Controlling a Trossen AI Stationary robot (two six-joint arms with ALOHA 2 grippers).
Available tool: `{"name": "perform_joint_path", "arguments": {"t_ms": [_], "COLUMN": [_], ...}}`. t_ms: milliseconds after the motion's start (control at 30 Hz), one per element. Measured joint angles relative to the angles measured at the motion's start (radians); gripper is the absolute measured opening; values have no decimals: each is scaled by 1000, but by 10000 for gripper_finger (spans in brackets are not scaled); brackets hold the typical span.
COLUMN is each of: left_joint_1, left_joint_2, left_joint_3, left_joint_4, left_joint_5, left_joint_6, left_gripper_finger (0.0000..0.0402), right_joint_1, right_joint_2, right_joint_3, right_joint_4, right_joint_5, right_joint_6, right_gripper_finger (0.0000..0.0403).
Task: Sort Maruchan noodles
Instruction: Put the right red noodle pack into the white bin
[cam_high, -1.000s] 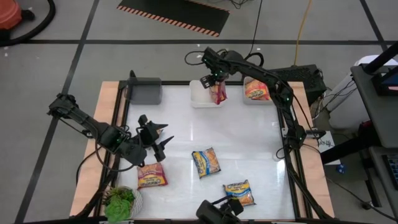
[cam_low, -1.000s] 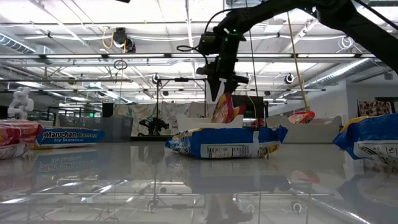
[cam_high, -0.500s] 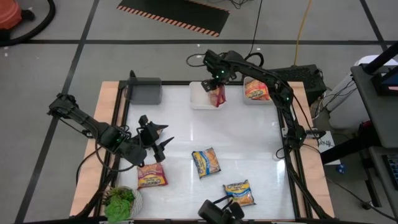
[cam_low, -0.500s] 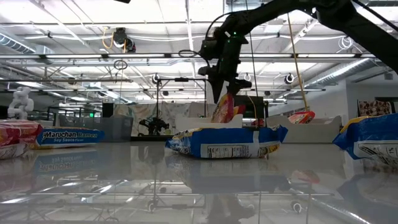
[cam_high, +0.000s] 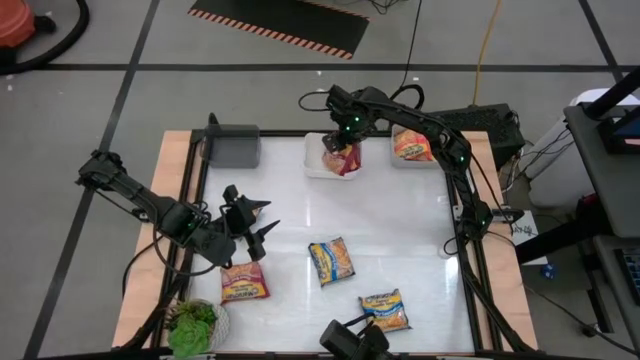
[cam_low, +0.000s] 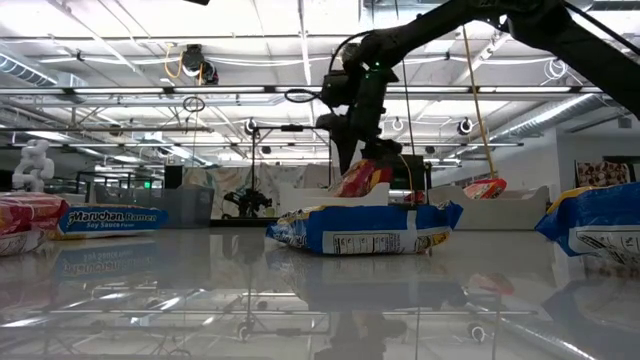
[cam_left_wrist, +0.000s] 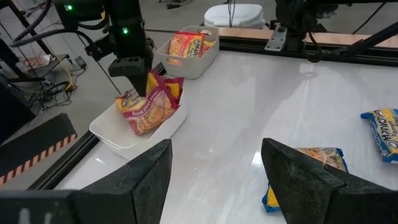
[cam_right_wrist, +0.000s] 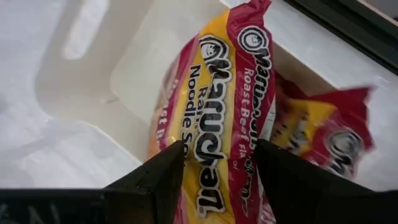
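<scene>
My right gripper (cam_high: 343, 133) is over the white bin (cam_high: 318, 165) at the table's far edge, shut on a red Maruchan packet (cam_right_wrist: 224, 93). That packet leans into the bin (cam_left_wrist: 149, 106) on a second red packet (cam_right_wrist: 329, 143). Another white bin holds an orange packet (cam_high: 413, 145). On the table lie a red packet (cam_high: 243, 283) and three blue-and-yellow ones (cam_high: 331, 261) (cam_high: 385, 311). My left gripper (cam_high: 258, 228) waits open above the table's left side, touching nothing. My right gripper pinches the red packet's upper end (cam_right_wrist: 217, 168) between its two fingers, which come from above and point down. One finger (cam_right_wrist: 155, 180) stands at each long edge, with the printed face between them. The packet hangs tilted, and its lower end (cam_left_wrist: 142, 124) is in the white bin.
A grey bin (cam_high: 232, 147) sits at the far left corner of the table. A green leafy plant (cam_high: 193, 325) stands at the near left corner. The middle of the white table (cam_high: 400, 220) is bare between the bins and the loose packets.
My right gripper has come down over the white bin with the red packet. The packet hung nearly upright below the fingers a second ago; now its lower end has gone into the bin and it has tipped over to a lean.
</scene>
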Motion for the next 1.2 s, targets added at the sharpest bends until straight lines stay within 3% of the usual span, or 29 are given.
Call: {"name": "perform_joint_path", "arguments": {"t_ms": [333,733,1000,1067,1200], "left_joint_1": [0,0,0,0,0], "left_joint_2": [0,0,0,0,0], "left_joint_3": [0,0,0,0,0], "left_joint_4": [0,0,-10,-14,-22], "left_joint_5": [0,-1,-1,-1,-1], "left_joint_6": [8,8,8,8,2], "left_gripper_finger": [253,253,253,253,253], "right_joint_1": [3,3,17,23,58], "right_joint_2": [-4,-5,-58,-93,-181], "right_joint_3": [0,0,0,0,0], "right_joint_4": [11,65,170,186,182], "right_joint_5": [-52,-51,-47,-23,135], "right_joint_6": [-33,-106,-132,-130,-127], "right_gripper_finger": [186,79,58,55,51]}}
